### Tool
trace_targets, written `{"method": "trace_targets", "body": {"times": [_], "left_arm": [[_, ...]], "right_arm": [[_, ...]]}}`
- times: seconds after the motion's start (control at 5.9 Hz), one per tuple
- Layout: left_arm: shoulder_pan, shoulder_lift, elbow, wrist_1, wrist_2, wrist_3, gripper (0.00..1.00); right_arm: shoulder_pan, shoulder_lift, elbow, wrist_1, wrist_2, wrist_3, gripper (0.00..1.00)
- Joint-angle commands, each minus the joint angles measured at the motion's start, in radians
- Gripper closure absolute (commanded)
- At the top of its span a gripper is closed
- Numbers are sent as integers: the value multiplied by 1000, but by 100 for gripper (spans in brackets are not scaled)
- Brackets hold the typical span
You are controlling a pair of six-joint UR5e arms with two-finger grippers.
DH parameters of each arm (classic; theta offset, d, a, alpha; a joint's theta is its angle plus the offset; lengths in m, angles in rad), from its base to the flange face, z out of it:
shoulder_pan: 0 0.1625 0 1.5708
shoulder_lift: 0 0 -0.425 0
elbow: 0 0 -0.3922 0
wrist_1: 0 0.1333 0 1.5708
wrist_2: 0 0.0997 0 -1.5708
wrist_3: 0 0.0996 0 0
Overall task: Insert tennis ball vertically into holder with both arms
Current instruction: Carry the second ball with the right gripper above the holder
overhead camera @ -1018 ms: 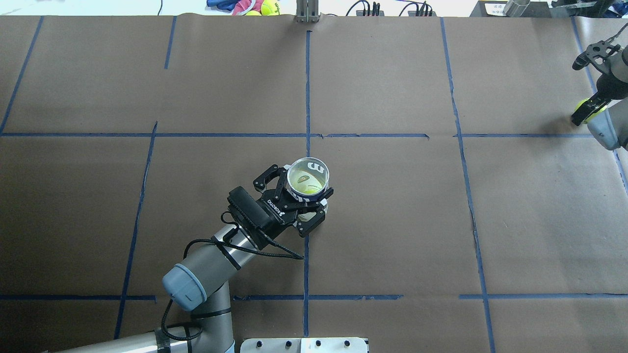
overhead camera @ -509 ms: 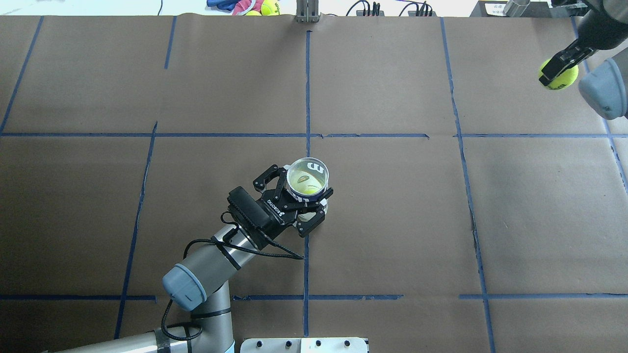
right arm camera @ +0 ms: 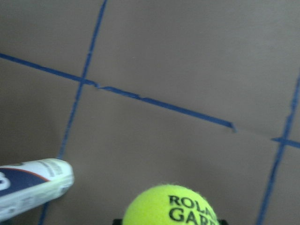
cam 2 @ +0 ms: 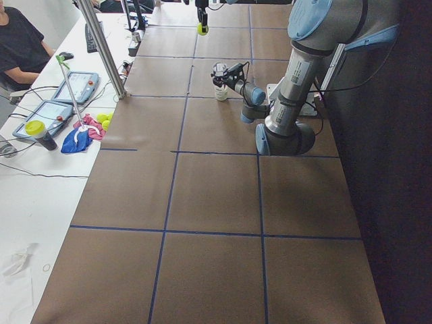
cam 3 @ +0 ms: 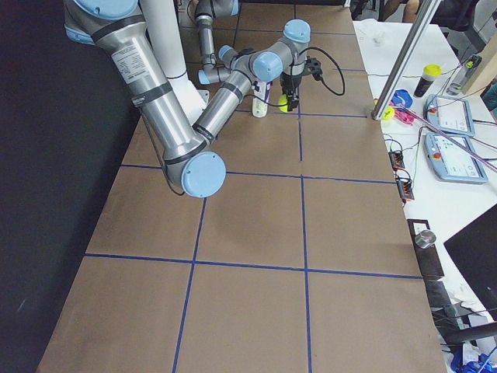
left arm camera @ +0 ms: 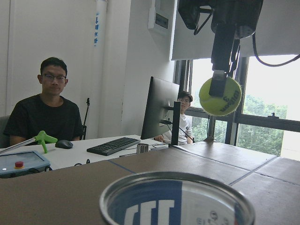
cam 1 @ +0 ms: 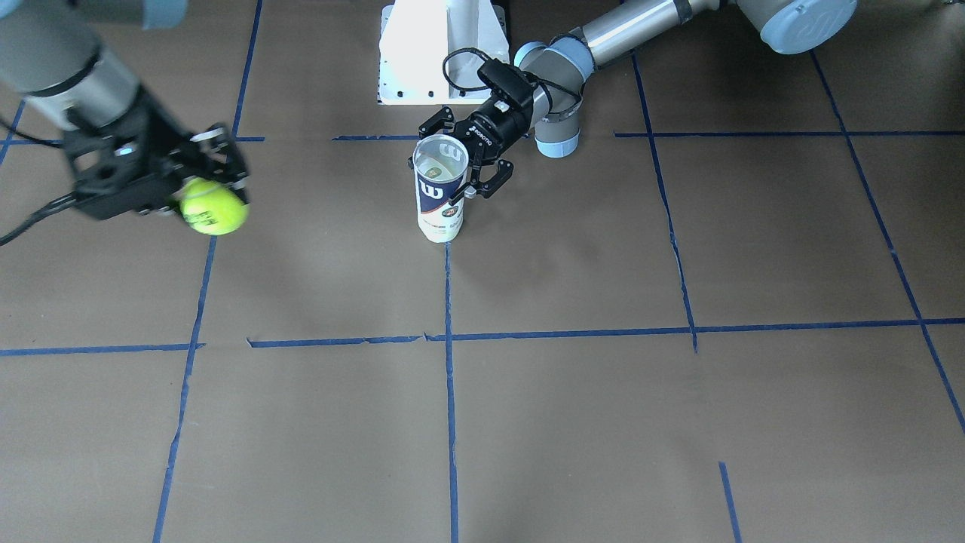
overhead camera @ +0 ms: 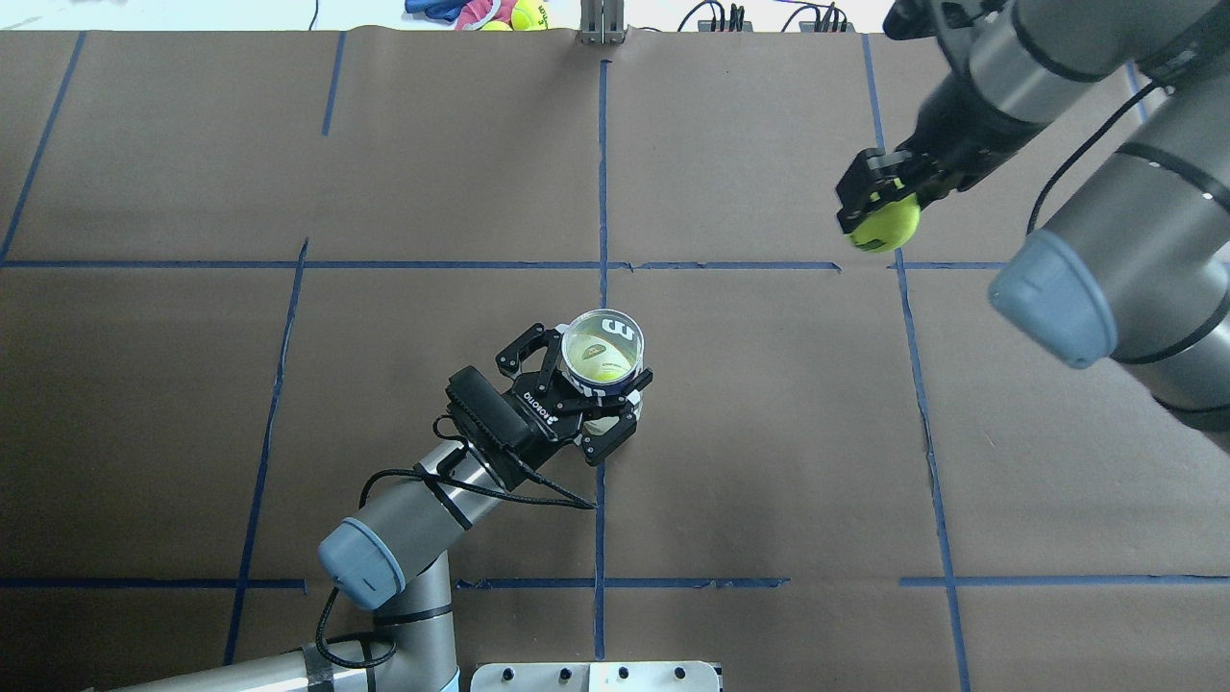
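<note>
My right end effector [overhead camera: 876,213] is pinching the ball [overhead camera: 889,229]. Over the last second it has swung in from the far right edge of the table [overhead camera: 769,461], and the ball now hangs raised, well apart from the holder [overhead camera: 602,348]. My left end effector [overhead camera: 588,389] stays clamped round the holder, which stands upright, mouth open. I judge the pickup done. What remains is to carry the ball over the mouth.
</note>
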State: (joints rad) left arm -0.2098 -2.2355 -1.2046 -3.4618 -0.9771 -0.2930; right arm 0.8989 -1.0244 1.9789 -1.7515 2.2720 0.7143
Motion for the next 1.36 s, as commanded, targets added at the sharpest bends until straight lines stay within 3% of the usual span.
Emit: {"method": "trace_targets", "body": {"times": [0.0, 0.34, 0.51, 0.68, 1.02, 1.19], "left_arm": [[1, 0, 0, 1, 0, 0, 11], [3, -1, 0, 3, 0, 0, 11], [3, -4, 0, 4, 0, 0, 11], [4, -4, 0, 4, 0, 0, 11], [6, -6, 0, 4, 0, 0, 11], [7, -6, 0, 4, 0, 0, 11]], "right_arm": [[-168, 81, -8, 201, -61, 355, 98], [-259, 153, -15, 202, -184, 457, 96], [-259, 170, -31, 201, -195, 458, 95], [-261, 178, -46, 199, -195, 458, 84], [-270, 178, -46, 198, -228, 458, 17], [-279, 176, -46, 198, -236, 458, 3]]}}
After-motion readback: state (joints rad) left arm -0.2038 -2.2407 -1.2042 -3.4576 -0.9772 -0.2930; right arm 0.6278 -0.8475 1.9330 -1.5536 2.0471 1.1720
